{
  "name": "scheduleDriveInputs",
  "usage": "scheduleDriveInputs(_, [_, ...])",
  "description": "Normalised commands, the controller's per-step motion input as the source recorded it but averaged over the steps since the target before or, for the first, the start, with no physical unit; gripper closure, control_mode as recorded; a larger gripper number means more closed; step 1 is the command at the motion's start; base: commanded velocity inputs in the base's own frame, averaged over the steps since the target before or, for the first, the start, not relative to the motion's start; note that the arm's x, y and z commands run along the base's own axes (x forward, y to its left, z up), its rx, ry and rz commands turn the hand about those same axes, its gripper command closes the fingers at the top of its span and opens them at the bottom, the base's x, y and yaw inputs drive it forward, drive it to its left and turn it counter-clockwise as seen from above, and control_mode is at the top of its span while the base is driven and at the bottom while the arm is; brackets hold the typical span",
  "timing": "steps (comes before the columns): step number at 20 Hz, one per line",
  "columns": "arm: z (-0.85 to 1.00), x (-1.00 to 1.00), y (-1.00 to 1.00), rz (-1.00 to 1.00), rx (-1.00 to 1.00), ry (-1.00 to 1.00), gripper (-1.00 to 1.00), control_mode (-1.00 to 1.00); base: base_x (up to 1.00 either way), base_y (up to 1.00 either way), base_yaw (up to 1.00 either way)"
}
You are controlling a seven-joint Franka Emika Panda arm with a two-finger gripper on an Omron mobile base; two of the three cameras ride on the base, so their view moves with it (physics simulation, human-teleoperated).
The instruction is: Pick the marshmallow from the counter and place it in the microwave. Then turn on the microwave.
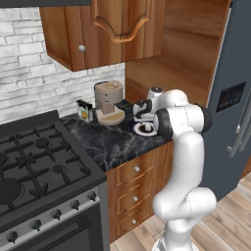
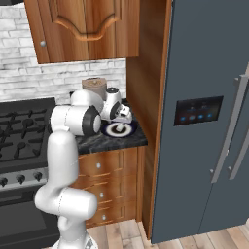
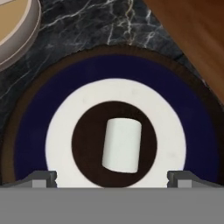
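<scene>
The marshmallow (image 3: 122, 145) lies on its side in the dark centre of a round dish (image 3: 30, 131), which has a white ring and a blue outer band. The dish stands on the dark speckled table (image 1: 105, 142), near the right end of it, close to the wooden side wall (image 2: 143, 73). Just behind the dish there is a beige jar-like appliance (image 1: 109, 100) on a round base.

The gripper (image 3: 112, 178) hangs directly over the dish and looks straight down on it. Its jaws stand wide apart and hold nothing; in the hand view the two fingertips (image 3: 41, 178) rise at the left and the right of the marshmallow, with the marshmallow between them but a little higher in the picture. In the left base view the hand (image 1: 143, 112) is above the dish and not yet touching it, as far as one can tell.

The marshmallow looks like a short white cylinder, very light and soft. It will probably squash if the jaws close hard, and it may roll on the smooth dish because it rests on its curved side. The best place to take hold seems to be the middle of its length, with the jaws pressing on the two long curved sides, since this is the narrower direction. The jaws appear already lined up nearly for this. The closing should be gentle, only enough to carry it, and the descent should stop before the fingertips hit the dish.
</scene>
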Motion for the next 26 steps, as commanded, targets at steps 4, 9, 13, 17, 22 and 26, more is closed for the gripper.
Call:
scheduleDriveInputs(4, [-0.09,0.09,-0.01,0.00,0.00,0.01,-1.00,-1.00,0.00,0.00,0.00])
scheduleDriveInputs(9, [-0.11,0.02,0.00,0.00,0.00,0.00,-1.00,-1.00,0.00,0.00,0.00])
scheduleDriveInputs(13, [-0.08,0.01,-0.01,0.00,0.00,0.00,-1.00,-1.00,0.00,0.00,0.00])
scheduleDriveInputs(17, [-0.07,0.06,-0.02,0.00,0.00,0.01,-1.00,-1.00,0.00,0.00,0.00])
scheduleDriveInputs(22, [-0.08,0.06,-0.01,0.00,0.00,0.02,-1.00,-1.00,0.00,0.00,0.00])
scheduleDriveInputs(26, [-0.07,0.05,-0.01,0.00,0.00,0.02,-1.00,-1.00,0.00,0.00,0.00])
